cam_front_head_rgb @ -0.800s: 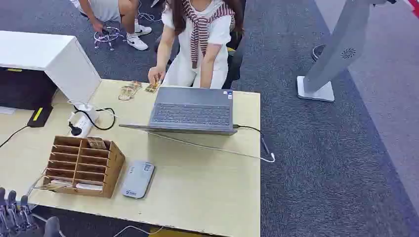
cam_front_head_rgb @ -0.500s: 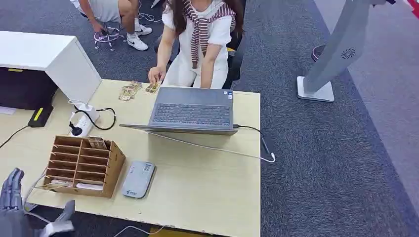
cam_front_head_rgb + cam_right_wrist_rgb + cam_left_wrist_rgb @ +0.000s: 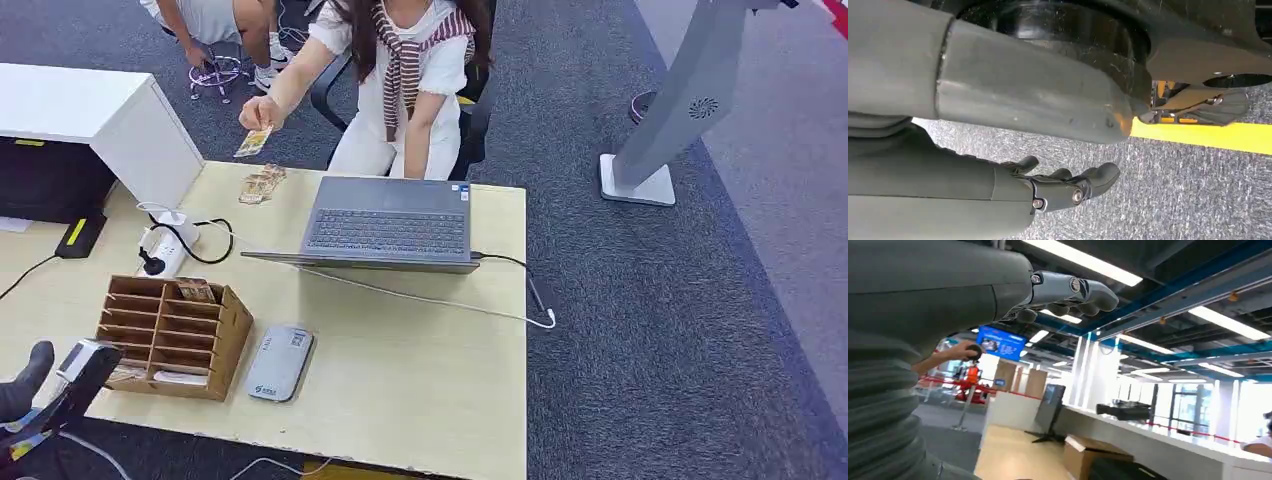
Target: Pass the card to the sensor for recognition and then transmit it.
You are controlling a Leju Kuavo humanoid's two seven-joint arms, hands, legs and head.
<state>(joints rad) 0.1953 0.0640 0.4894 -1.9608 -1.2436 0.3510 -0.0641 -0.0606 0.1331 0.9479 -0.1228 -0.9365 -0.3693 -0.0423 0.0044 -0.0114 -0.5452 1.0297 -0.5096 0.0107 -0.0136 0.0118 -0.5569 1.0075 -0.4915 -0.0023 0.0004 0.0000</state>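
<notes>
The left hand (image 3: 25, 380) comes in at the near left corner of the head view, low beside the edge of the surface (image 3: 420, 370), with a dark thumb tip raised and the wrist block just behind it. In its own wrist view the left hand (image 3: 1068, 292) is lifted toward the ceiling lights, its fingers (image 3: 1093, 295) curled a little and close together with nothing in them. The right hand (image 3: 1068, 187) hangs over grey carpet near a yellow floor line (image 3: 1208, 136), fingers loosely bent and apart, holding nothing.

Across the surface a seated person holds a card (image 3: 253, 142) in one hand (image 3: 260, 112), raised in the air above the far left corner (clear of the surface, not touching it). A few more cards (image 3: 260, 184) lie in a small heap on the surface below it, near the far edge. The sensor (image 3: 279, 363), a flat grey pad with rounded corners, lies near the front edge just beside a wooden slotted rack (image 3: 170, 335) that has some cards in its compartments. An open laptop (image 3: 388, 225) sits toward the far side, a thin white cable (image 3: 440, 300) running past it. A white power strip (image 3: 165, 250) lies near the left side, behind the rack.
</notes>
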